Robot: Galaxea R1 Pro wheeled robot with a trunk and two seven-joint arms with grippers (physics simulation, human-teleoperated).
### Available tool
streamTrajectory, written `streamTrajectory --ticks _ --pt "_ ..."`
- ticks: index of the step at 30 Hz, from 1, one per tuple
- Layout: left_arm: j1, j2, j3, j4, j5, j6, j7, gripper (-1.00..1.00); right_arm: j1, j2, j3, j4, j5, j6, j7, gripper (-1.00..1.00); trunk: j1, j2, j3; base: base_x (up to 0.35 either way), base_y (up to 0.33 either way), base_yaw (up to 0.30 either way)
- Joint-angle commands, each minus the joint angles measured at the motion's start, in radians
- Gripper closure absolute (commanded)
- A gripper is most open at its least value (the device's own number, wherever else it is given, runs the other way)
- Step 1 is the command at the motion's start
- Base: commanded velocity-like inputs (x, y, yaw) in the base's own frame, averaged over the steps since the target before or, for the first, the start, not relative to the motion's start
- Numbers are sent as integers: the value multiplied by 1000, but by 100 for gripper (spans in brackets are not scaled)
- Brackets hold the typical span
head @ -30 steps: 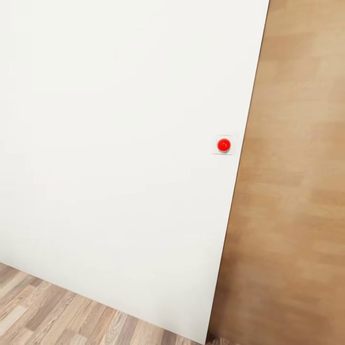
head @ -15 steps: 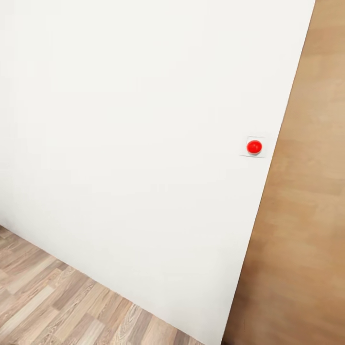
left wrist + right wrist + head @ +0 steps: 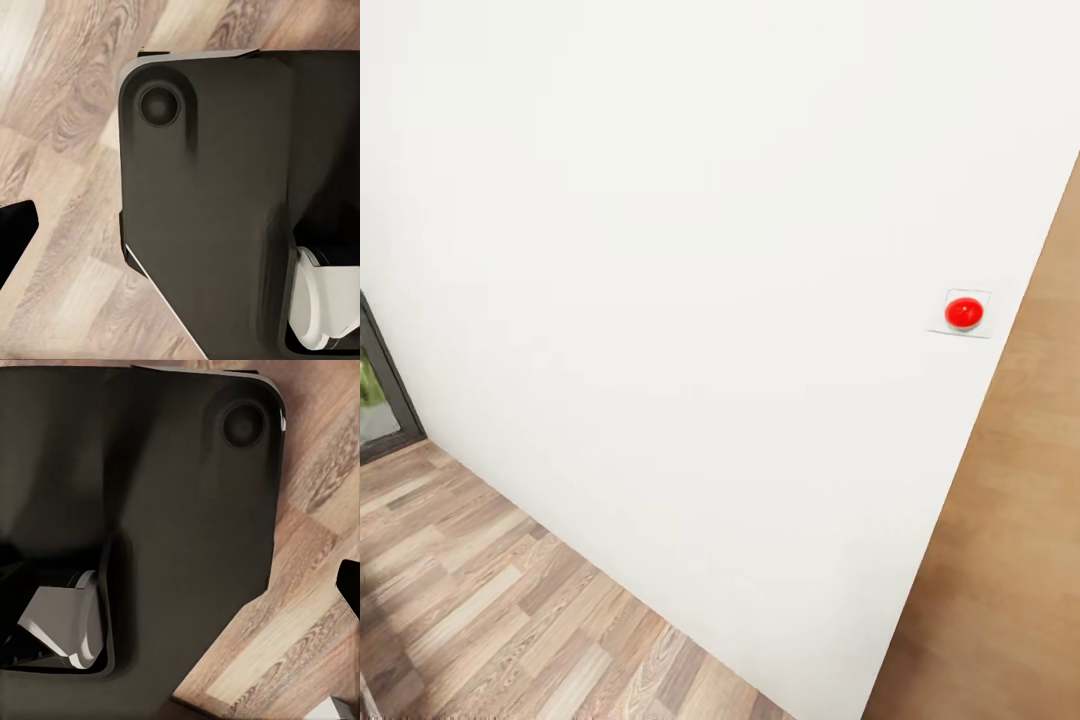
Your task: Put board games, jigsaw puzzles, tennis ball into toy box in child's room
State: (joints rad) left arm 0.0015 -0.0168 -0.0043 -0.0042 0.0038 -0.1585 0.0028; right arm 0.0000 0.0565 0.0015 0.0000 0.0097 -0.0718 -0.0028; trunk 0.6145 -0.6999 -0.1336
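Head view: one plain white wall [image 3: 690, 300] takes up most of the scene, carrying a single round red button on a small white square plate [image 3: 964, 313]. Brown wood-plank floor [image 3: 510, 620] runs below it, a tan wooden panel [image 3: 1010, 560] stands at the right, and a dark-framed glass pane [image 3: 378, 400] is cut off at the left edge.

Left wrist view: the robot's dark grey base cover [image 3: 217, 210] lies above plank flooring; one black finger tip [image 3: 15, 232] pokes in, too little to tell its opening.

Right wrist view: the same dark cover [image 3: 150, 510], and one black tip [image 3: 349, 583] at the edge; opening unclear. No toys appear here.
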Motion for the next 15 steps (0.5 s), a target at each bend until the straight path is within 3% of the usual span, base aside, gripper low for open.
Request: streamTrajectory --ticks 1,15 --pt "0 0 -1 0 0 -3 0 -100 0 0 0 0 1 -3 0 -100 0 -1 -1 0 0 279" --pt "0 0 -1 0 0 -3 0 -100 0 1 0 0 1 -4 0 -100 0 -1 -1 0 0 279"
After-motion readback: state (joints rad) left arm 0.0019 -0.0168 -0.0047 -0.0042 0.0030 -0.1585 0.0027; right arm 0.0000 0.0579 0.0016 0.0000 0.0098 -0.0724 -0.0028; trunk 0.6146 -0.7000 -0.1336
